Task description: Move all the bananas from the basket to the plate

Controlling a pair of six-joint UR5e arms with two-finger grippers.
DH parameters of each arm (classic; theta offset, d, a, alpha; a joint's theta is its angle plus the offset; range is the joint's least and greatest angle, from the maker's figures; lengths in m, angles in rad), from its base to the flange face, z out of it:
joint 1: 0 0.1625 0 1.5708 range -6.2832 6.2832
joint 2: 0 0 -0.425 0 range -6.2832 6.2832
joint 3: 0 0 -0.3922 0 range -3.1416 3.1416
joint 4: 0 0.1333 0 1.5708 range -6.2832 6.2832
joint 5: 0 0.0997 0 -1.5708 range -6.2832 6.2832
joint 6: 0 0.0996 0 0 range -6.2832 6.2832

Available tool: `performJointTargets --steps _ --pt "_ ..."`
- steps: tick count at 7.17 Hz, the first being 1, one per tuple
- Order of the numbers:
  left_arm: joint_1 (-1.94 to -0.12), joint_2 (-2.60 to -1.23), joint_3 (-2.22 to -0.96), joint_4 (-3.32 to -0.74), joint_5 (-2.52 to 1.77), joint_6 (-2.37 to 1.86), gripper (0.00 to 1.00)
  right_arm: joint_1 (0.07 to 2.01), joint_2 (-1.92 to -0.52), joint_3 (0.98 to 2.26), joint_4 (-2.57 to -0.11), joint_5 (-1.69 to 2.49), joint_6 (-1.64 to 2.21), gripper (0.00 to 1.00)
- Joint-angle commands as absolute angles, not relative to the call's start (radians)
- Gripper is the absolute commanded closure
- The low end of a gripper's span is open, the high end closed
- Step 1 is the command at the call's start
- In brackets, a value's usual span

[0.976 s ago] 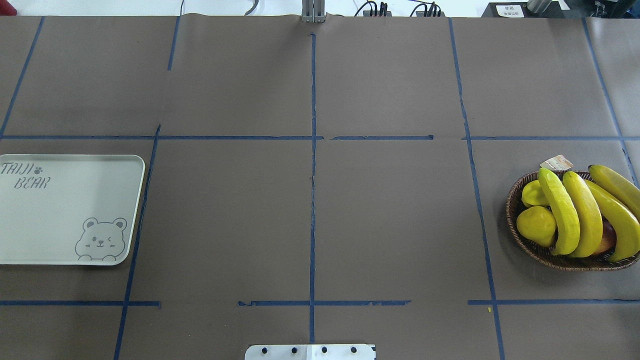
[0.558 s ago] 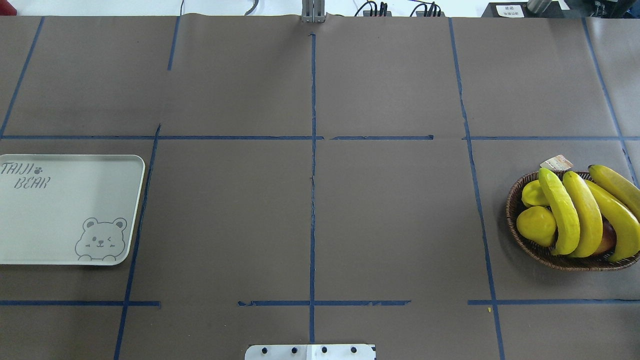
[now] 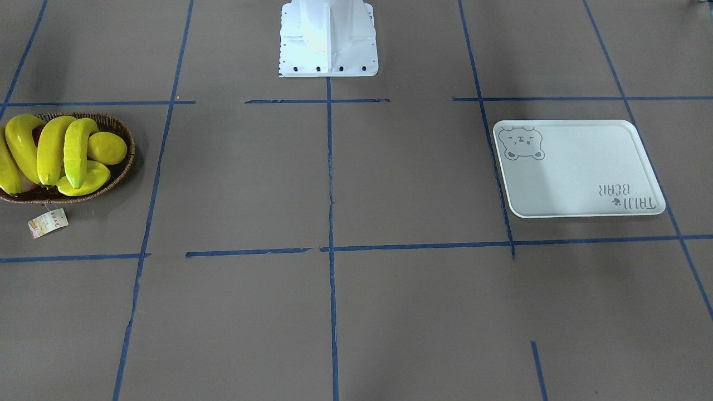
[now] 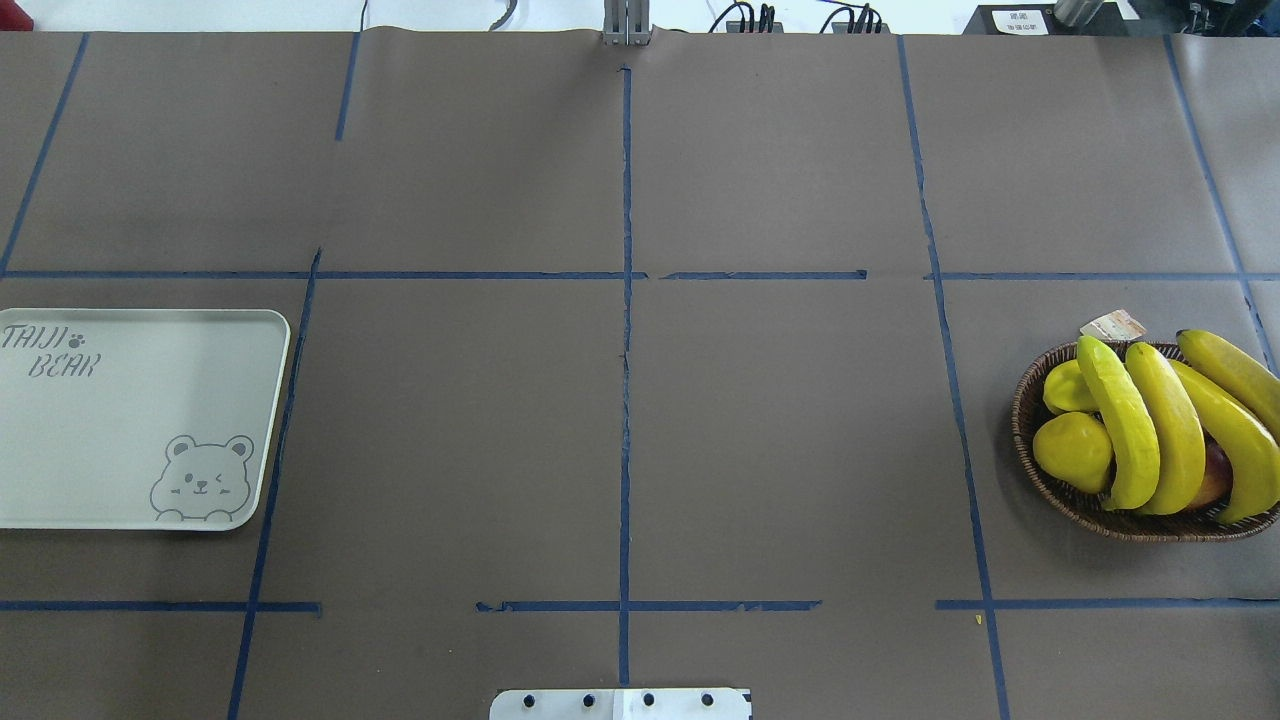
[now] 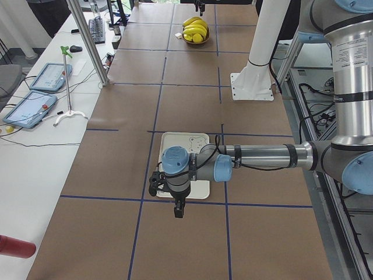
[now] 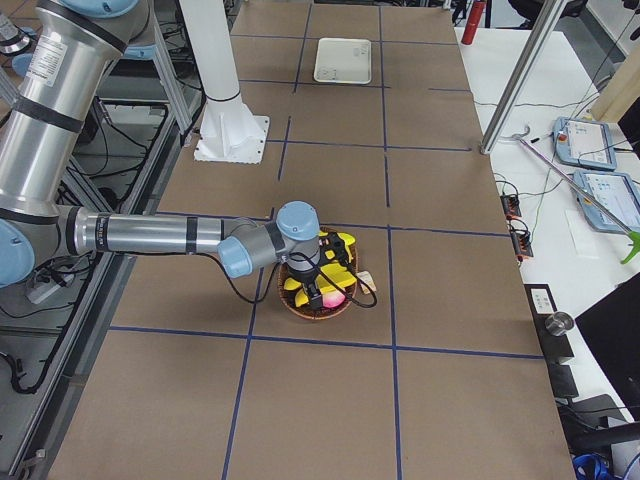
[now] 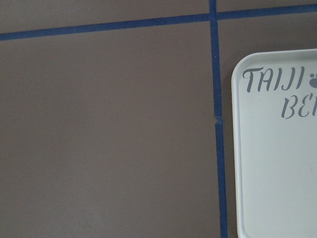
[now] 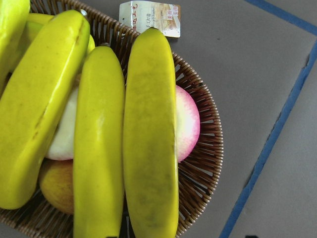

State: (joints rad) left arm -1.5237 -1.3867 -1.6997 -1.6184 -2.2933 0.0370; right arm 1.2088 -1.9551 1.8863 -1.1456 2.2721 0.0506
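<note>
The brown-papered table [image 4: 620, 420], crossed by blue tape lines, carries everything, and the basket makes a fair mark to place the rest by. The right arm [image 6: 150, 235] stretches out low so that its wrist is directly above the basket, and its camera looks straight down onto the fruit. This looks like a lining-up for the first pick. The left arm [image 5: 262, 156] reaches to the end of the table farthest from the basket. The plate [image 4: 120, 420] lies there with nothing on it, so no transfer has been made yet. Basket and plate are well apart, likely each within one arm's reach only, so a hand-over midway seems probable. The basket [image 4: 1110, 520] itself sits near the table's edge on the robot's right. All four bananas [image 4: 1160, 430] lie in it side by side across the top, their ends overhanging the rim. That leaves them the easiest things to lift first. Under and beside them are a pink-white fruit [image 8: 187, 124], a round lemon [image 4: 1072, 452] and a ridged starfruit [image 4: 1062, 388], all of which should stay. The right gripper [image 6: 320, 292] hangs just over the bananas, and the left gripper [image 5: 178, 213] hangs by the plate's edge farthest from the basket. The right pair of fingers is apart, but only side views show the left pair, so I cannot tell whether it is apart or together. A small paper tag [image 4: 1112, 325] lies on the table just outside the basket's far rim.
</note>
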Motion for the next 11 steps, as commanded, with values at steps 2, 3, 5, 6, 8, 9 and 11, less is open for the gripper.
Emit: performJointTargets --steps 2,3,5,6,8,9,11 --pt "-1.523 -1.387 -1.698 -1.618 -2.293 0.038 0.00 1.172 -1.936 1.861 -1.144 2.244 0.094 0.10" --pt "-1.523 -1.387 -1.698 -1.618 -2.293 0.038 0.00 1.172 -1.925 1.846 -1.143 2.241 0.087 0.10" --pt "-1.523 -1.387 -1.700 -1.618 -2.293 0.038 0.00 1.166 -1.913 1.829 -1.143 2.238 0.090 0.10" --pt "-1.523 -1.388 -1.700 -1.618 -2.293 0.038 0.00 1.161 -1.913 1.829 -1.143 2.237 0.091 0.10" --pt "-1.523 -1.387 -1.700 -1.618 -2.293 0.038 0.00 1.151 -1.907 1.827 -1.143 2.237 0.095 0.10" --pt "-1.523 -1.388 -1.700 -1.618 -2.293 0.038 0.00 1.146 -1.907 1.819 -1.143 2.237 0.095 0.12" --pt "-1.523 -1.388 -1.700 -1.618 -2.293 0.038 0.00 1.143 -1.894 1.807 -1.143 2.238 0.095 0.17"
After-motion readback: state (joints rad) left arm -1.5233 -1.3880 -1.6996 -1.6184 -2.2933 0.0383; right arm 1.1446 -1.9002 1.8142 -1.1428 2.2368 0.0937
